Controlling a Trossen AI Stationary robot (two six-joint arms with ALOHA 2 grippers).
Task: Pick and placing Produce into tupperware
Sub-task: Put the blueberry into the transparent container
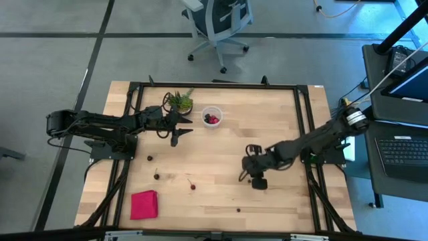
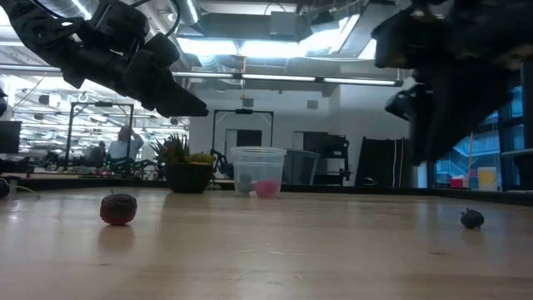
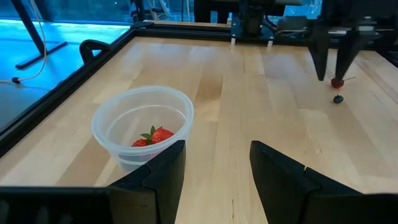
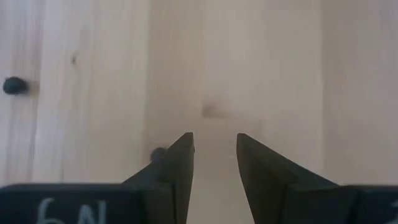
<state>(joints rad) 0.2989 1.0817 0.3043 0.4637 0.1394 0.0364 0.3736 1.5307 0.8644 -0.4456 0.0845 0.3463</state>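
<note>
The tupperware (image 1: 212,117) (image 3: 143,124) (image 2: 260,171) is a clear round cup standing on the far middle of the table, with red produce (image 3: 155,135) inside. More produce lies loose on the table (image 1: 192,186) (image 1: 156,176) (image 1: 238,209) (image 2: 118,208). My left gripper (image 1: 182,128) (image 3: 214,155) hovers open just left of the tupperware. My right gripper (image 1: 254,175) (image 4: 214,146) points down at the bare table right of centre, open. A small dark berry (image 4: 158,154) lies right beside one of its fingers, and another (image 4: 13,85) lies farther off.
A spiky potted plant (image 1: 179,102) (image 2: 187,167) stands left of the tupperware, close behind my left gripper. A pink cloth (image 1: 144,204) lies flat at the near left. A black frame (image 1: 304,127) borders the table. An office chair (image 1: 217,23) stands beyond the far edge.
</note>
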